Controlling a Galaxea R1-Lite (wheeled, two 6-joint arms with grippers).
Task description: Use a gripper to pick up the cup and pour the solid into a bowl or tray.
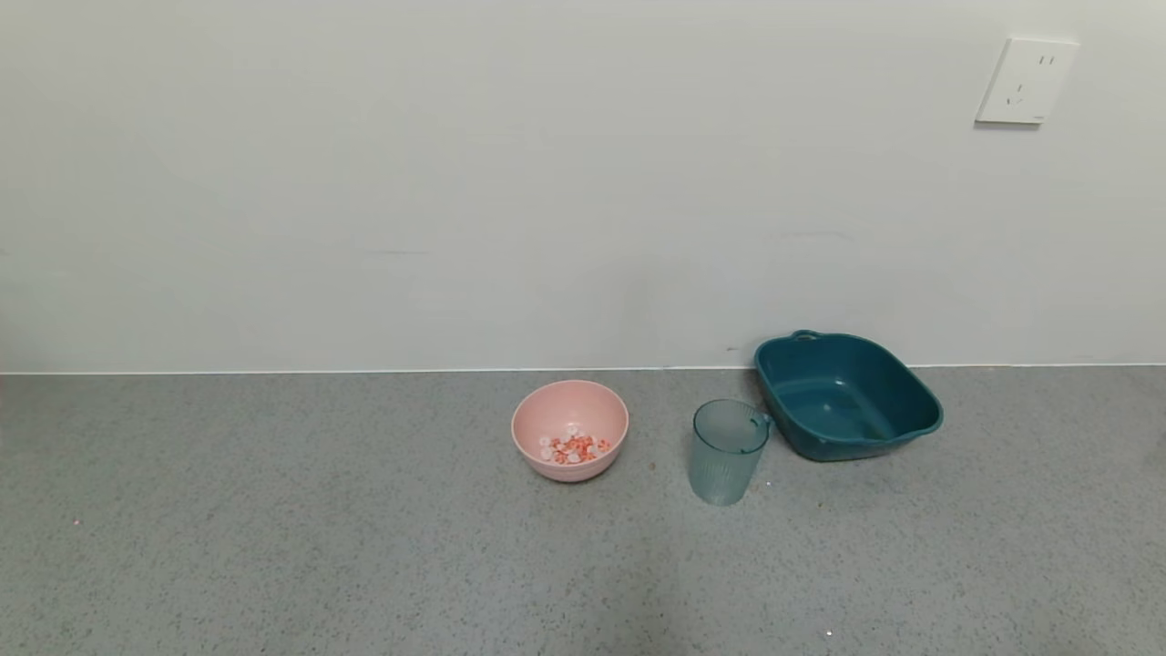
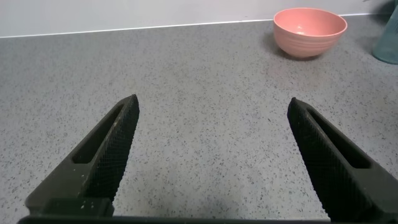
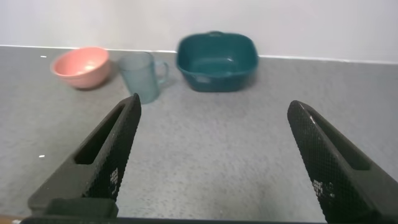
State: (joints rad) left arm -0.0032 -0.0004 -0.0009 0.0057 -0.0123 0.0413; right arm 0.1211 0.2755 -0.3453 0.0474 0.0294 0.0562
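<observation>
Three containers are sitting toward the back edge of the grey speckled worktop [image 1: 273,547], near the wall: one pale pink bowl [image 1: 570,430] around the middle of that edge, one translucent teal cup [image 1: 726,451] just to its right, and one dark teal tray [image 1: 847,394] further right, close behind the cup. One small heap of red-orange and white solid bits [image 1: 574,448] is lying inside the bowl; the cup is looking empty, so the pour appears done. The cup is standing upright and seems light, thin-walled and somewhat slippery; gripping its ribbed wall mid-height, away from the side handle, would probably hold best. Both grippers are hanging back near the front edge, holding nothing: the left gripper [image 2: 211,158] and the right gripper [image 3: 211,158] are each showing jaws spread wide apart.
</observation>
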